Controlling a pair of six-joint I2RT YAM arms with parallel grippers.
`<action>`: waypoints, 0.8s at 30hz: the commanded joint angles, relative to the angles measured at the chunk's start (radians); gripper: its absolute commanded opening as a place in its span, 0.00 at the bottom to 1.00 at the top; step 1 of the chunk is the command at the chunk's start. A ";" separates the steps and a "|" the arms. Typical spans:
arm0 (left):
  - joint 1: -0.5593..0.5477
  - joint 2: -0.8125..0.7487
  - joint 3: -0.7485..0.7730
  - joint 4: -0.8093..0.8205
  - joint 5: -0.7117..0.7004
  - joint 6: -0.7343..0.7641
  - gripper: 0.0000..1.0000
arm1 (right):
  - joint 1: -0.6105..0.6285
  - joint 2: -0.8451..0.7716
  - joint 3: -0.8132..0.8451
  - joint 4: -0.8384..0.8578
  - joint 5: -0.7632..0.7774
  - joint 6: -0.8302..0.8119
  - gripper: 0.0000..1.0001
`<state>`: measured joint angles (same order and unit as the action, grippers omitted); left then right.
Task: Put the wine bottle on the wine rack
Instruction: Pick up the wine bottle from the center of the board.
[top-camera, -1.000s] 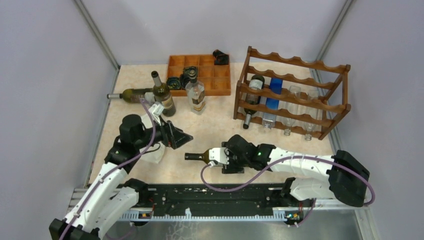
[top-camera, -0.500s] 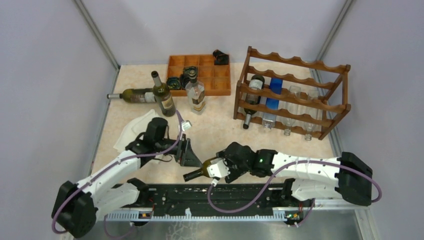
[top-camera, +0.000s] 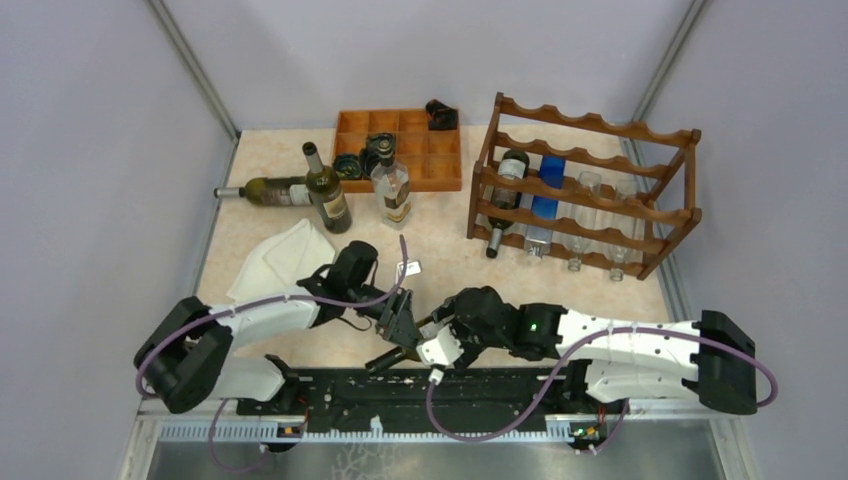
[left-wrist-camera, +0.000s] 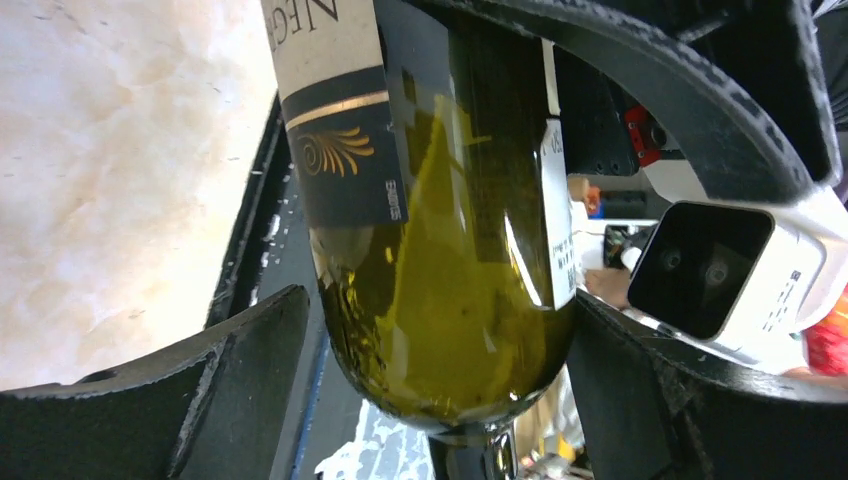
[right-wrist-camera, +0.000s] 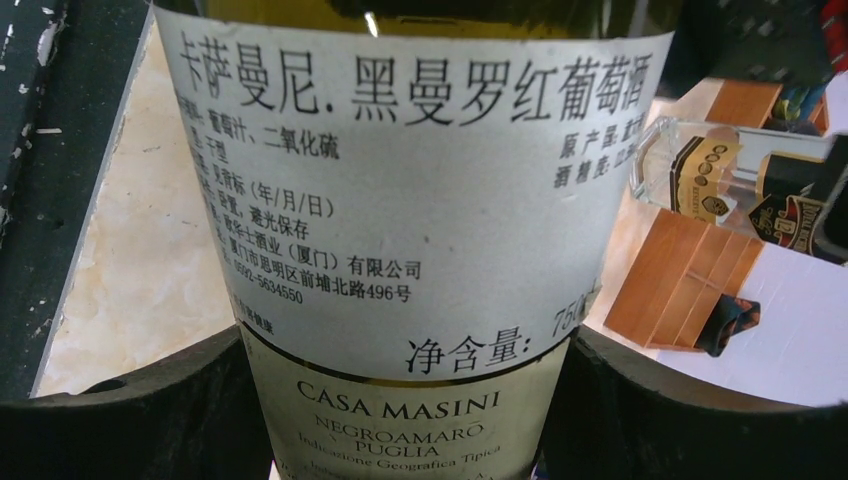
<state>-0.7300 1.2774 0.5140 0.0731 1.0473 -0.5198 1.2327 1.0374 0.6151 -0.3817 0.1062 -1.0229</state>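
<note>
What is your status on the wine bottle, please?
Right gripper shut on bottle. Left gripper open, fingers either side of bottle. Rack far right, part filled; nothing seen between.

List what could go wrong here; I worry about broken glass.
The green glass wine bottle with a white label, held only by the right claw, has its neck at the beige table's near edge: a slip could drop it. The open left claw straddles its rounded shoulder; closing there might squeeze it out.
</note>
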 joint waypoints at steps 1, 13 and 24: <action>-0.039 0.087 0.040 0.155 0.078 -0.084 0.99 | 0.027 -0.031 0.019 0.146 -0.015 -0.024 0.00; -0.146 0.246 0.097 0.223 0.082 -0.160 0.56 | 0.051 -0.043 0.004 0.149 0.004 -0.026 0.00; -0.130 0.179 -0.045 0.511 0.045 -0.334 0.00 | 0.071 -0.129 -0.044 0.162 0.093 0.025 0.99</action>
<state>-0.8703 1.5188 0.5266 0.3935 1.0863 -0.7769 1.2819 0.9726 0.5495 -0.3283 0.1509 -1.0203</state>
